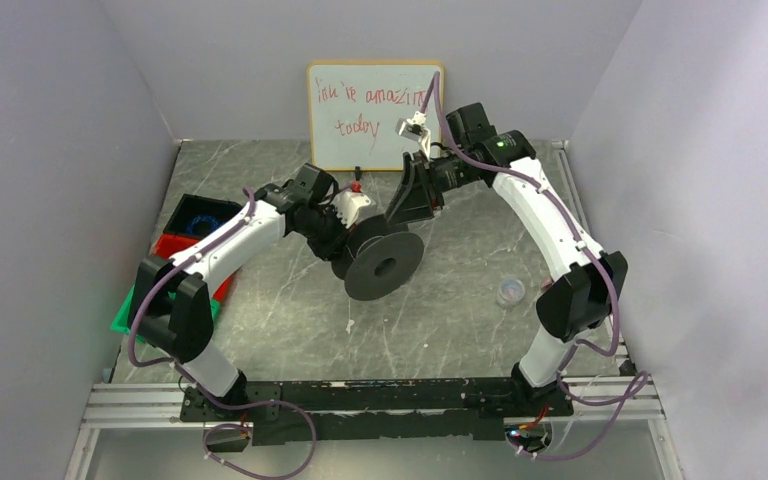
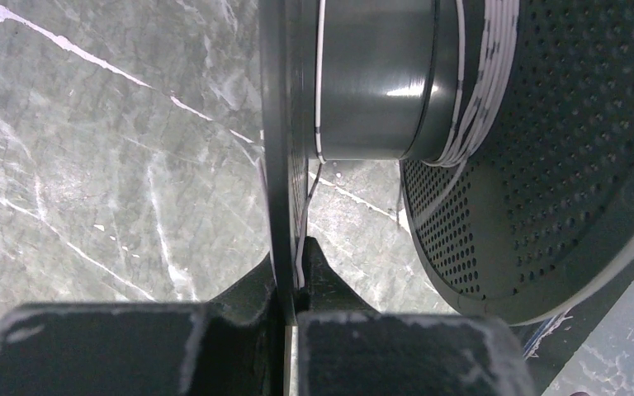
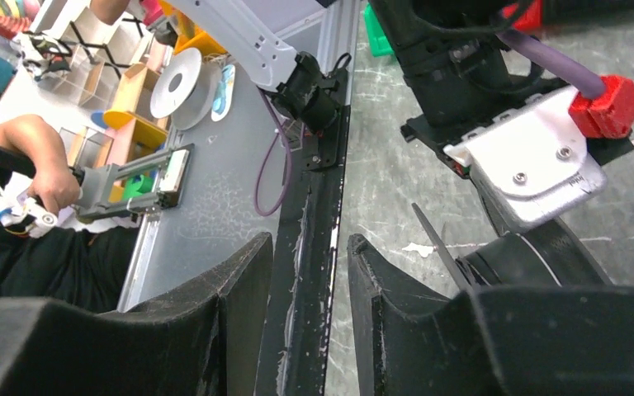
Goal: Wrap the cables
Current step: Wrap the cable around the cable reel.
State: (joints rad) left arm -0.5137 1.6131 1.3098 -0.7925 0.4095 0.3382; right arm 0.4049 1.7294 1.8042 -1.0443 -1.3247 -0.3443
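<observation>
By my judgement the wrapping is only begun. The cables [image 2: 479, 74] make a handful of whitish turns on the hub of the spool [image 2: 371, 82], packed against one flange, with a single turn by the other, and most of the hub is bare. How much loose cable is left I cannot see. The spool is held over the surface [image 2: 91, 165], the left end effector [image 2: 290, 289] clamped on its flange rim. The right end effector [image 3: 309, 247] has its fingers apart, with nothing seen between them.

Counted: one small clear cup [image 1: 509, 291], one spool, two end effectors, one whiteboard [image 1: 370, 120]. Whether the turns are one cable or several, I cannot tell.
</observation>
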